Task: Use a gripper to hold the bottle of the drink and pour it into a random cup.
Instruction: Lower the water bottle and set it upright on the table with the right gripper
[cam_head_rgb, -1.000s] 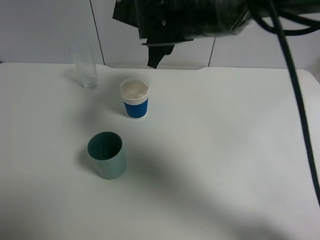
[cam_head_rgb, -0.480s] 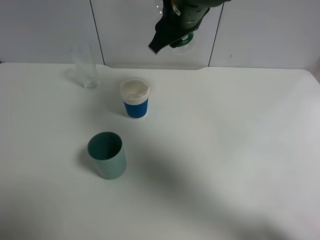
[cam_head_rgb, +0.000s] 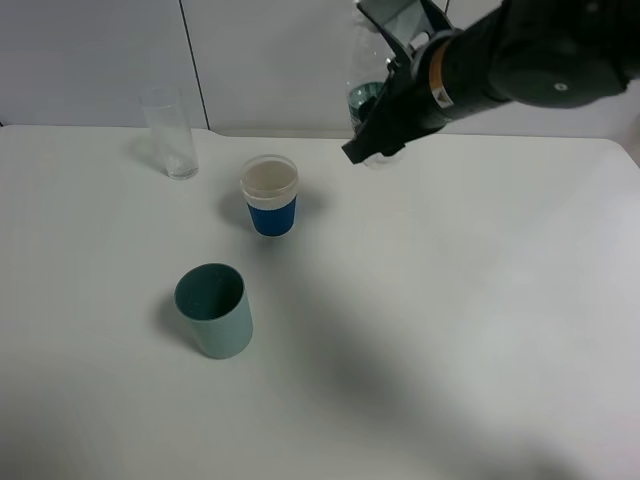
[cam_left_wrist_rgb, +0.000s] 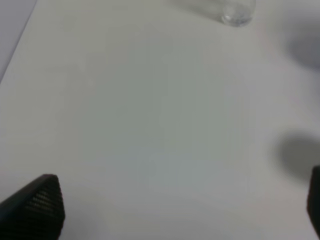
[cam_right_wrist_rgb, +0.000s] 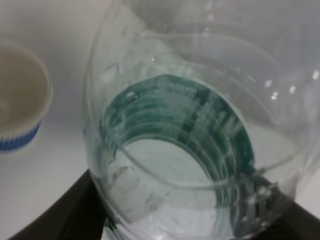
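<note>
My right gripper (cam_head_rgb: 383, 128) is shut on the bottle of the drink (cam_head_rgb: 362, 100), a clear bottle with a dark green label. It holds the bottle in the air at the back of the table, to the right of and above the cup (cam_head_rgb: 270, 195). The cup has a blue ribbed sleeve and a white rim. In the right wrist view the bottle (cam_right_wrist_rgb: 175, 135) fills the frame between the black fingers (cam_right_wrist_rgb: 70, 210), and the cup (cam_right_wrist_rgb: 17, 105) is at the edge. My left gripper (cam_left_wrist_rgb: 175, 210) is open over bare table.
A plain grey-green cup (cam_head_rgb: 213, 310) stands in front of the blue cup. A tall clear glass (cam_head_rgb: 170, 132) stands at the back left; its base shows in the left wrist view (cam_left_wrist_rgb: 236, 15). The white table (cam_head_rgb: 450, 330) ends at a panelled wall behind.
The right arm has moved to the right and lower with the bottle, from above the cup's far side to a spot right of it. The cups and the glass have not moved.
</note>
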